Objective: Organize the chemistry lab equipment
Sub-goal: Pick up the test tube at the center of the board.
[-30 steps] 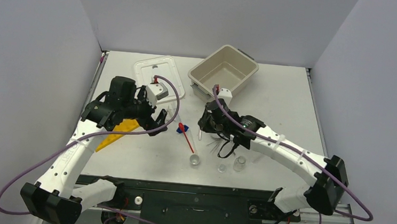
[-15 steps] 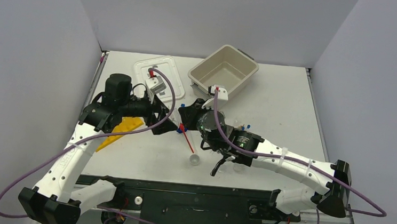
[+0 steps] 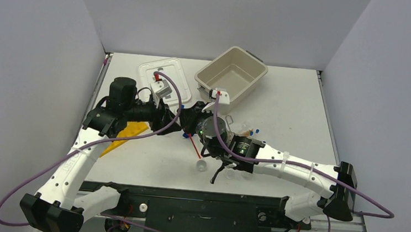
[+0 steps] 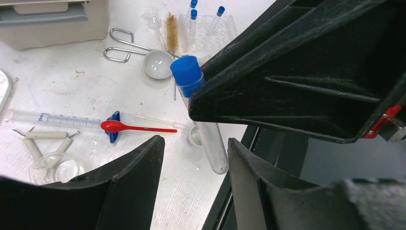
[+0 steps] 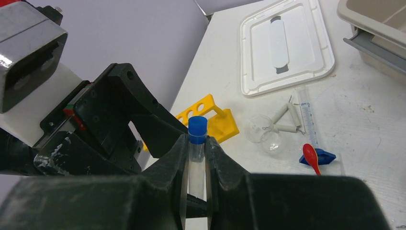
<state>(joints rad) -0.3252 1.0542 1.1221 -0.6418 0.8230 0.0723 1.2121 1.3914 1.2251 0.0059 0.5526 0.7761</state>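
Note:
A clear test tube with a blue cap stands upright in my right gripper, which is shut on it just under the cap. The left wrist view shows the same test tube hanging down between the fingers of my left gripper. Those jaws stand apart, and the tube's rounded end is close to the right finger. The two grippers meet above the table's middle, left gripper against right gripper. A yellow holed rack lies below the left arm.
A red spatula lies across a graduated cylinder. Metal tongs, a brush, a glass dish and capped tubes lie beyond. The beige tub and white lid sit at the back.
My right arm swung left with the test tube and my left gripper reached right to meet it. The left jaws have narrowed around the tube's lower end.

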